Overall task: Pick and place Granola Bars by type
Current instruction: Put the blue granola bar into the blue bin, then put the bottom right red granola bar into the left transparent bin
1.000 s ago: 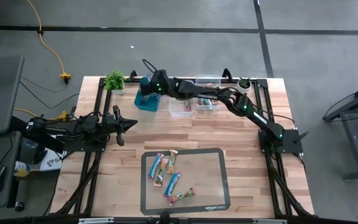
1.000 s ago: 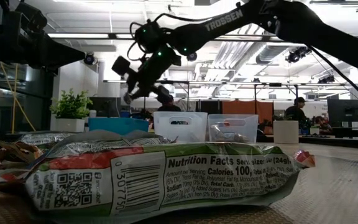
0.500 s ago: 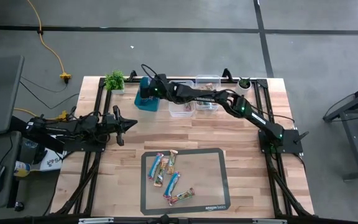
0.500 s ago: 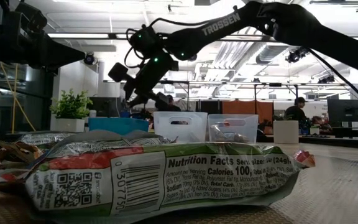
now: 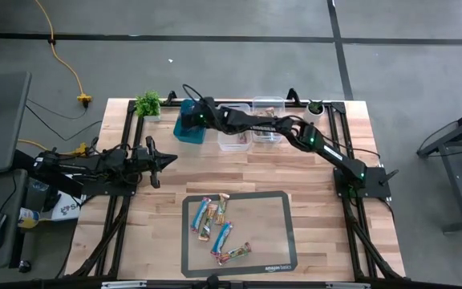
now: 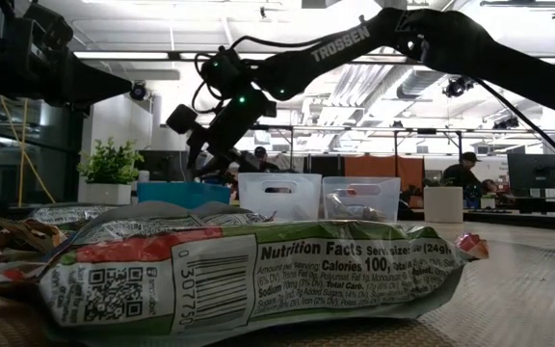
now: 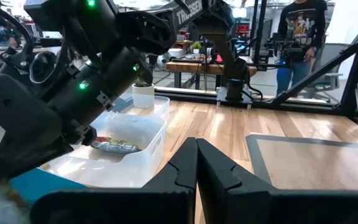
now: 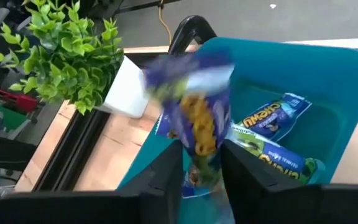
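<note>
Several granola bars (image 5: 216, 226) lie flat on the dark mat, and one fills the front of the low view (image 6: 249, 275). My right gripper (image 5: 189, 119) hangs over the teal bin (image 5: 188, 132), opening to let go of a blue-wrapped granola bar (image 8: 197, 124) that shows blurred. More blue bars (image 8: 272, 134) lie inside that bin. My left gripper (image 5: 169, 160) waits shut above the table's left side, touching nothing. My right gripper is letting go of the blue bar between its two fingers (image 8: 166, 180) at the bar's upper end (image 8: 202, 177), coming from above and pointing down. The bar is lifted clear and hangs below the fingers, over the teal bin's opening. Its free end is smeared.
Two clear bins (image 5: 235, 136) (image 5: 268, 128) stand right of the teal one along the far edge; one holds a bar (image 7: 118, 146). A small green plant (image 5: 147, 103) is left of the teal bin and a white pot (image 5: 316, 108) is at the far right. People show in the room behind.
My right gripper has lowered a little over the teal bin and has begun to let go of the blue bar. The bars on the mat have not moved.
</note>
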